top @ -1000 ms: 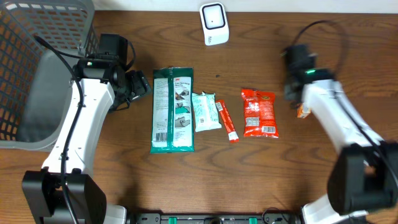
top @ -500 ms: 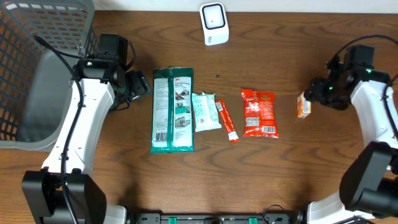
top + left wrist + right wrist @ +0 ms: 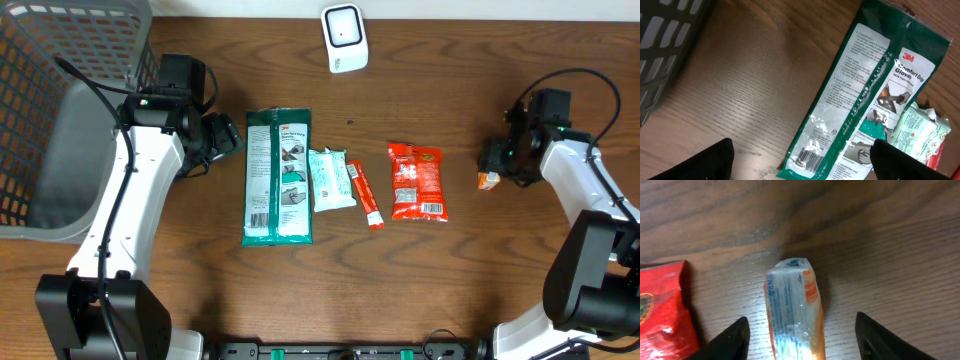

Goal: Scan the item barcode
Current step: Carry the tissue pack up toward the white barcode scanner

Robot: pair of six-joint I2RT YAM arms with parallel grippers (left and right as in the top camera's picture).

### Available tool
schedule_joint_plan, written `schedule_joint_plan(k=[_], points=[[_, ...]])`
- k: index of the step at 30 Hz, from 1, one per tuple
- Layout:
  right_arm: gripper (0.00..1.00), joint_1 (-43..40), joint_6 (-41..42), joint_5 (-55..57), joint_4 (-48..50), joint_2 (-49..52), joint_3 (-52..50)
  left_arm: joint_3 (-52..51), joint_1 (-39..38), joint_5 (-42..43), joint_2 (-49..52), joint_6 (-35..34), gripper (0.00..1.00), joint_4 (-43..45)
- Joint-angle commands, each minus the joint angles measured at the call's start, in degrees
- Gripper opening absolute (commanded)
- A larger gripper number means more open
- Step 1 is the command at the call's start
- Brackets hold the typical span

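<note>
The right gripper (image 3: 802, 332) is hovering with its fingers spread apart on either side of the little orange packet (image 3: 792, 310), not touching it. It is coming back in over the packet after swinging out to the right half a second ago. The packet is lying on the worktop (image 3: 450, 290), right of the red snack bag (image 3: 417, 180) and well apart from the white scanner (image 3: 343, 38), so I'd say the pick-up is only now lining up, while the left gripper (image 3: 222, 135) is waiting wide open beside the green glove pack (image 3: 278, 175).
</note>
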Motion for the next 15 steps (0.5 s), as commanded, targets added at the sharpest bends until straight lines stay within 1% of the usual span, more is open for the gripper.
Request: schedule_joint_plan(k=[1,3,5,7,14,15], points=[[0.55,0.22,-0.68,0.31,2.05,0.68,-2.43,0.20,0.09,-0.72,-0.39,0.50,0.88,-0.33],[0.50,0.22,-0.68,-0.68,2.82,0.68,-2.89,0.20,0.09,-0.72,-0.39,0.50,0.88,-0.33],[0.35,0.22,-0.68,-0.83,3.06,0.68,-2.99,0.20,0.09,-0.72,-0.39,0.50,0.88,-0.33],[0.28,0.22,-0.66,-0.81,3.02,0.68,-2.99,0.20,0.09,-0.72,-0.39,0.50,0.88,-0.31],[0.18,0.22,-0.59,-0.81,2.58,0.68,-3.02,0.20,0.09,-0.72,-0.39,0.50,0.88,-0.31],[0.20,0.22,-0.61,-0.74,2.34,0.66,-3.02,0.20,0.09,-0.72,-0.39,0.50,0.88,-0.33]])
